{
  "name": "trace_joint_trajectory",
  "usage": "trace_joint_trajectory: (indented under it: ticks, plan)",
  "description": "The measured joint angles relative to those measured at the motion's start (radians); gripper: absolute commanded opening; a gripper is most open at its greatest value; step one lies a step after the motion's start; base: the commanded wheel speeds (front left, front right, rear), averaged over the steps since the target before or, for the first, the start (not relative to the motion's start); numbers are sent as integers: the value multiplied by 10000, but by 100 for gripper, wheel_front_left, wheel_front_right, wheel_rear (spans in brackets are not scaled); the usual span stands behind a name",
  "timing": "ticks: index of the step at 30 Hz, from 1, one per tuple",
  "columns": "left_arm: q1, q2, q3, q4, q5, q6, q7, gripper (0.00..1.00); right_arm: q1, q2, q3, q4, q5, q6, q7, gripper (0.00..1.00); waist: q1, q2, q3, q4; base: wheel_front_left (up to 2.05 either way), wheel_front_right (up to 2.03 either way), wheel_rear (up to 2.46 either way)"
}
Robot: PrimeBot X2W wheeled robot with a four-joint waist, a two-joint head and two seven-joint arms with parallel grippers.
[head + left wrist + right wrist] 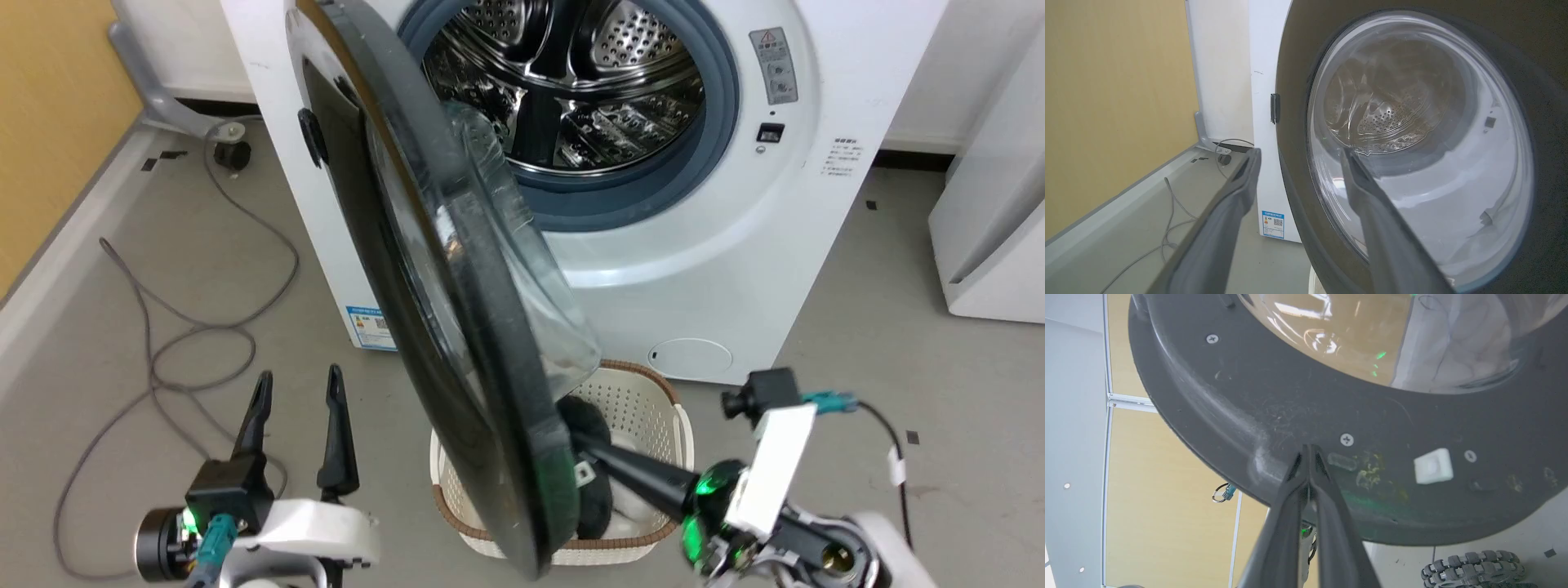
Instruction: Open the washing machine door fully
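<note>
The white washing machine (702, 245) stands ahead with its steel drum exposed. Its door (457, 327), black-rimmed with a bulging glass bowl, is swung out toward me, roughly edge-on in the head view. My right gripper (581, 445) is shut, its tips pressed against the inner face of the door's rim near the free edge; in the right wrist view the closed gripper (1308, 451) touches the dark rim (1290, 396). My left gripper (298, 388) hangs open at the lower left, apart from the door. The left wrist view looks at the door's outer face (1421, 147) past that open gripper (1298, 157).
A cream laundry basket (653, 408) with dark and white items sits on the floor under the door's free edge. Grey cables (163, 343) lie on the floor at the left. Another white appliance (992, 212) stands at the right. A yellow wall (49, 106) bounds the left.
</note>
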Motion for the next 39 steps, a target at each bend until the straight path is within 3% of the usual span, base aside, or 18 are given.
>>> trace_joint_trajectory:
  ticks: [10, 16, 20, 24, 30, 34, 39]
  plan:
    - [195, 0, 92, 176, 0, -31, 0, 100, 510, 228, 13, -109, -59, -2, -698, 0, 0, 0, -262, -198, 0, 0, 0]
    - [307, 0, 174, 211, 17, -58, 0, 100, 697, 169, -560, -966, -821, -2, -2031, 0, 1, 0, -379, -327, 0, 0, 0]
    - [307, 0, 194, 184, 40, -140, 0, 100, 857, -104, -892, -1774, -1801, 0, -3559, 0, 1, 0, -444, -374, 0, 0, 0]
    - [307, -2, 215, 61, 77, -270, 0, 100, 893, -640, -932, -2326, -3417, 0, -5754, 0, 1, 0, -476, -430, 0, 0, 0]
    - [308, 0, 301, -44, 79, -447, 0, 100, 897, -1787, -583, -2034, -6456, 0, -9267, 0, 2, 0, -522, -500, 0, 0, 0]
    - [325, 0, 408, -77, 92, -472, 0, 100, 925, -1870, -1074, -1664, -8650, 2, -9722, 0, 2, 0, -567, -547, 0, 0, 0]
    - [373, -2, 462, -113, 121, -491, 0, 100, 1360, -1083, -2600, -2222, -11843, 2, -9752, 0, 2, 0, -582, -594, 0, 0, 0]
